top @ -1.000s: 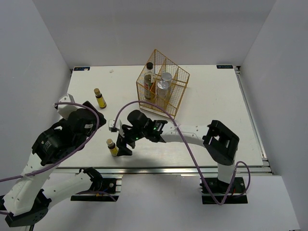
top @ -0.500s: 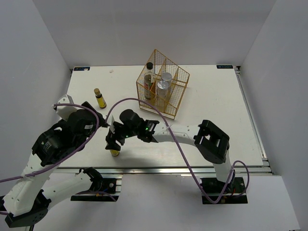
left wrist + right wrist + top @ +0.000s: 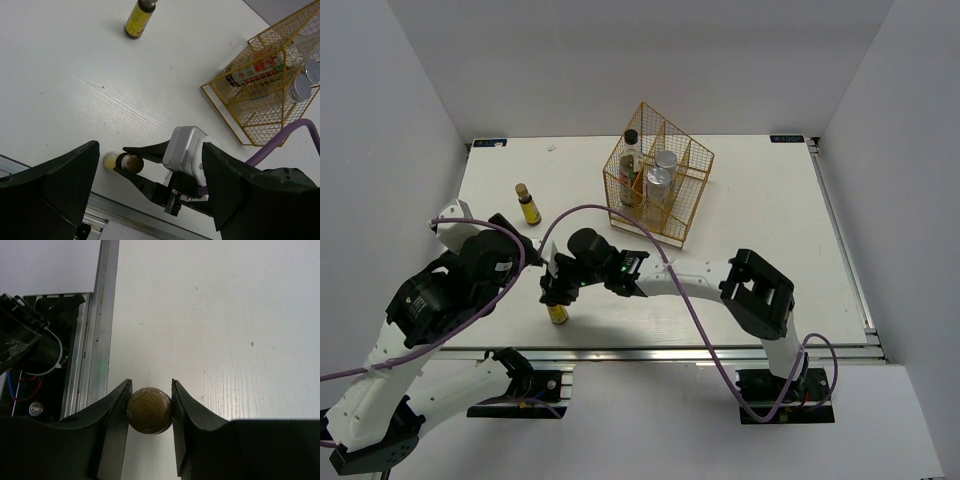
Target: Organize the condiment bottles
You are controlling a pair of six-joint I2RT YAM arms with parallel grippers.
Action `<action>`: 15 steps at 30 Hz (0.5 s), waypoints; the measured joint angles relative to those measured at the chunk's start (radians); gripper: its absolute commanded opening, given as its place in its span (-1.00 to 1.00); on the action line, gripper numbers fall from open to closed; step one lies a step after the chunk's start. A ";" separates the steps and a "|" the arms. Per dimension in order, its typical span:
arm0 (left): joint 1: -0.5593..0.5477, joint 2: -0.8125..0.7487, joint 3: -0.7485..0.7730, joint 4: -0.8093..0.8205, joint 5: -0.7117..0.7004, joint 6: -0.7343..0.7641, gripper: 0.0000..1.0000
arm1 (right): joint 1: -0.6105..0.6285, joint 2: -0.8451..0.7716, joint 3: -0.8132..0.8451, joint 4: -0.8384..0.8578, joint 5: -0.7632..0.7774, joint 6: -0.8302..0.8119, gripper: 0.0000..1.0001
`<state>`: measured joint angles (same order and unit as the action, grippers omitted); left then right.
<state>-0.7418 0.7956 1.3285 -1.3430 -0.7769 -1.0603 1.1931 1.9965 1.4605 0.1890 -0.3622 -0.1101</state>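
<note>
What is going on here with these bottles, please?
The right gripper is closed on a small yellow bottle with a brown neck near the white table's front edge. The open left gripper hovers nearby. A second yellow bottle stands farther back; three other bottles are in the gold wire basket.

Top view looks down from behind; wrist views, close, share the near bottle (image 3: 149, 410).

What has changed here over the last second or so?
The right gripper slid left over the near yellow bottle and closed its fingers on the cap; before, it stood open beside the bottle. The left gripper stayed open and almost still. The far yellow bottle and the three bottles in the basket stayed put.
</note>
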 measured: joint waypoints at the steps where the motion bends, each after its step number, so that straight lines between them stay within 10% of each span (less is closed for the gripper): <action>1: 0.000 0.000 0.000 0.000 0.000 0.000 0.85 | 0.000 -0.003 -0.004 0.001 0.000 -0.006 -0.78; 15: 0.000 0.014 -0.051 0.034 0.007 0.013 0.56 | -0.278 -0.341 0.018 -0.334 -0.178 -0.056 -1.00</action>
<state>-0.7418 0.8101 1.2774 -1.3090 -0.7700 -1.0477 0.9150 1.6554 1.4784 -0.1452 -0.5400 -0.1665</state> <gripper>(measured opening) 0.791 0.401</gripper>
